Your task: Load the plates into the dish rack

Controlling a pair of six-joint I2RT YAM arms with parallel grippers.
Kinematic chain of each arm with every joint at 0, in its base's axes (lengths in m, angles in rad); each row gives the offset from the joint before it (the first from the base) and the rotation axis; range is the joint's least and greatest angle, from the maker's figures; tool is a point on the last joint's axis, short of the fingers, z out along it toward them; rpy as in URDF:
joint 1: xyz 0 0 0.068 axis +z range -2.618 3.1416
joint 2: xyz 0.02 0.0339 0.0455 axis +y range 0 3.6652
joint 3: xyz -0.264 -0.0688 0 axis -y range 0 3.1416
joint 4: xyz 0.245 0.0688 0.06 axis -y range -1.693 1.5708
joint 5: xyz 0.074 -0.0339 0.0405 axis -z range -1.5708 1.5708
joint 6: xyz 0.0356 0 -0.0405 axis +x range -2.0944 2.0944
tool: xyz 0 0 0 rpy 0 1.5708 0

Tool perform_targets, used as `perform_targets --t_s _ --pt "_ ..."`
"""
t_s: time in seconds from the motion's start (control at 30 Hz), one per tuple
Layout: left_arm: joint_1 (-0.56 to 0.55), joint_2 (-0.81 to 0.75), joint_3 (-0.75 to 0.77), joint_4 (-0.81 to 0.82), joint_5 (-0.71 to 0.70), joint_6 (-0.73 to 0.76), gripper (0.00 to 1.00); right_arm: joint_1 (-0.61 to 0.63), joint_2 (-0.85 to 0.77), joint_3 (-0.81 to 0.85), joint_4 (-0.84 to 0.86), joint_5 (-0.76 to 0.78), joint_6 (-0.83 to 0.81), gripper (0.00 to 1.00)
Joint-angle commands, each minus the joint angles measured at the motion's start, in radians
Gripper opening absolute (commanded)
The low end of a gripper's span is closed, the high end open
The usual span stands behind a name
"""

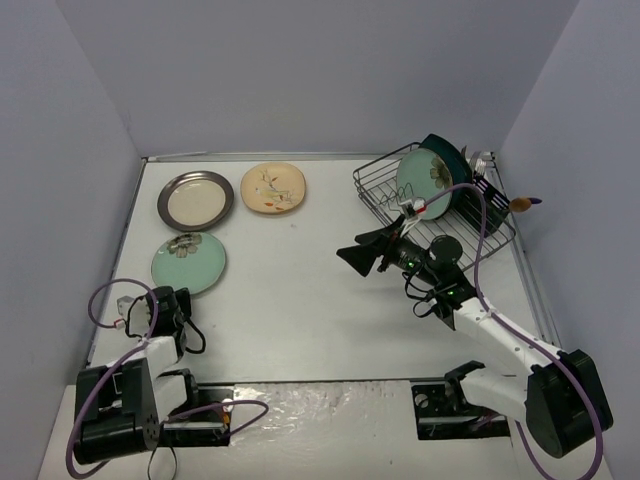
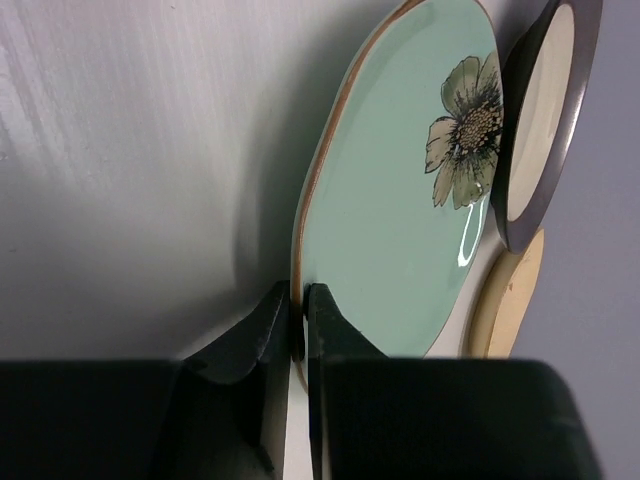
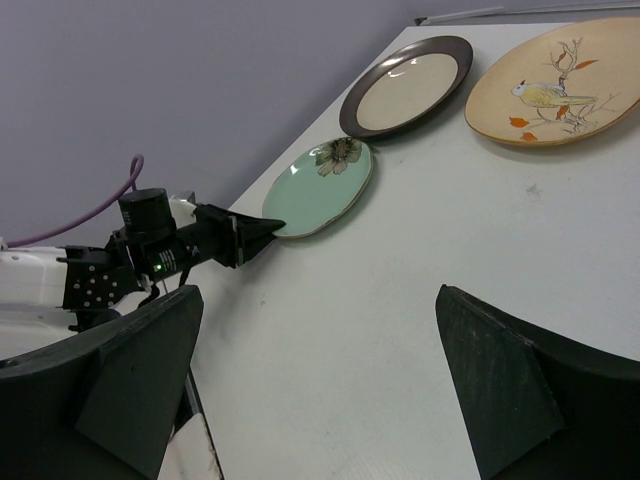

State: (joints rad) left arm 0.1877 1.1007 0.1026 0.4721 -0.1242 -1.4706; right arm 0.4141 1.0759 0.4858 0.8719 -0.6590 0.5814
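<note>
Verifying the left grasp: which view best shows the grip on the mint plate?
Left wrist: the left gripper is shut on the rim of the mint plate, close up. Top view shows the whole plate, but the contact is too small to judge. Right wrist shows the gripper at its edge from afar.

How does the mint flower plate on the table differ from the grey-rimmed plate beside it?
The mint flower plate is mint with a dark flower; the grey-rimmed plate is cream with a wide dark rim. The left tool is shut on the mint flower plate's edge; no tool holds the grey-rimmed plate. Both are round and outside the dish rack.
</note>
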Motion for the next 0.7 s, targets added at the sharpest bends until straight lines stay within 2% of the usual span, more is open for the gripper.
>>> perform_targets --t_s 0.0,0.23,0.4,0.5,0.67 --pt "0.004 -0.076 -0.009 -0.134 0.0 0.018 0.0 0.006 -0.001 0.02 0.09 -0.008 -0.014 1.0" --pt "0.004 -0.321 0.024 -0.337 0.088 0.068 0.0 0.027 0.025 0.054 0.042 -0.013 -0.007 1.0" --pt "0.003 -0.515 0.102 -0.47 0.226 0.173 0.0 0.065 0.073 0.099 -0.023 0.021 0.024 1.0" --pt "0.001 -0.571 0.138 -0.532 0.299 0.206 0.0 0.093 0.11 0.124 -0.049 0.055 0.038 1.0" --pt "-0.006 -0.589 0.203 -0.535 0.435 0.273 0.0 0.134 0.199 0.163 -0.05 0.079 0.075 1.0"
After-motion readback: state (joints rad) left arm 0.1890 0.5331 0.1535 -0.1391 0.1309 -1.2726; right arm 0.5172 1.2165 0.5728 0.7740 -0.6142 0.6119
